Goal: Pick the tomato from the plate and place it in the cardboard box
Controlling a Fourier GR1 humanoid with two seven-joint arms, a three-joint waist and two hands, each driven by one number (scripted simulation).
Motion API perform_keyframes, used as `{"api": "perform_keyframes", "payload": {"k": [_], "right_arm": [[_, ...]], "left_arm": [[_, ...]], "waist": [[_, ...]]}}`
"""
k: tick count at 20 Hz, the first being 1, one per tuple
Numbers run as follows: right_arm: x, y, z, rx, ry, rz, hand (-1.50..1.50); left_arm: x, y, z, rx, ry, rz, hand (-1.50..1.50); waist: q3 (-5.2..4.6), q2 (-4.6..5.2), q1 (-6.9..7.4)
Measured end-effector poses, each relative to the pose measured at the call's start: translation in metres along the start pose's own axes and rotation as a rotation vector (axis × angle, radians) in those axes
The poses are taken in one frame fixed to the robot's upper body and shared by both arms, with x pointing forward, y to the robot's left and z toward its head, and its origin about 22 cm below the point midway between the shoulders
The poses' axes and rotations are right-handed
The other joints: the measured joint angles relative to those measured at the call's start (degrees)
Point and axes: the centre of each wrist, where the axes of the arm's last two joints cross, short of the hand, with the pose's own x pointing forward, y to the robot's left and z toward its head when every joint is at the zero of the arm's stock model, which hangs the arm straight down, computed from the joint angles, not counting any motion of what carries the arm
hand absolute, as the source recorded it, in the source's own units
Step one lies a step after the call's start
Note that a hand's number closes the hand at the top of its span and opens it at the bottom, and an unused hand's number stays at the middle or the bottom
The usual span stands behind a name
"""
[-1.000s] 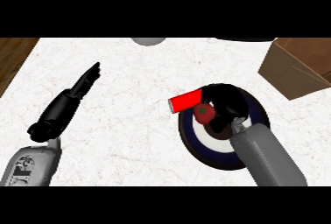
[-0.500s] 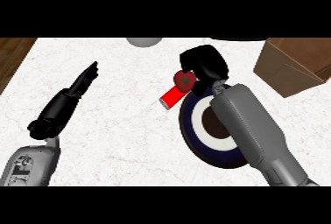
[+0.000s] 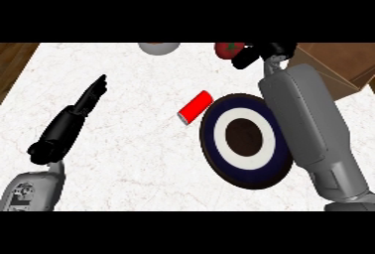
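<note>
One round red tomato (image 3: pixel 227 48), green-topped, in the right hand (image 3: pixel 270 50)

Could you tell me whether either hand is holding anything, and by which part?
The right hand appears to pinch the tomato on its side toward the view's right; the left hand holds nothing.

left black hand (image 3: pixel 73 116) rests at view's left, fingers straight, pointing away. right grey forearm (image 3: pixel 307 124) stretched far forward; right black hand (image 3: pixel 258 53) at top edge, fingers curled on red round tomato (image 3: pixel 229 48).
</note>
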Motion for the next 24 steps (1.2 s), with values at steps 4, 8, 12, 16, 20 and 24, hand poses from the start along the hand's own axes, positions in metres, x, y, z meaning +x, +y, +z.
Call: {"api": "perform_keyframes", "payload": {"k": [4, 8, 12, 16, 20, 24], "right_arm": [[-0.024, -0.022, -0.013, -0.083, 0.132, -0.023, 1.50], [-0.066, -0.048, -0.030, -0.134, 0.222, -0.034, 1.50], [-0.109, -0.062, -0.036, -0.144, 0.286, 0.022, 1.50], [-0.144, -0.066, -0.036, -0.040, 0.342, 0.088, 1.50], [-0.176, -0.073, -0.031, 0.131, 0.414, 0.103, 1.50], [-0.203, -0.080, -0.025, 0.258, 0.441, 0.103, 1.50]], "left_arm": [[0.000, 0.005, -0.003, 0.002, -0.001, 0.002, 0.00], [0.003, 0.000, -0.005, -0.007, -0.010, -0.002, 0.00], [0.007, 0.000, -0.005, -0.013, -0.017, 0.002, 0.00], [0.009, -0.002, -0.014, -0.016, -0.022, 0.000, 0.00], [0.011, 0.002, -0.012, -0.019, -0.027, 0.000, 0.00], [0.008, 0.002, -0.011, -0.023, -0.032, -0.005, 0.00]], "waist": [[0.00, 0.13, -0.02], [0.01, 0.37, 0.48], [0.01, 0.56, 0.97], [0.02, 0.75, 1.14], [0.03, 0.82, 1.59], [0.05, 0.97, 1.84]]}}
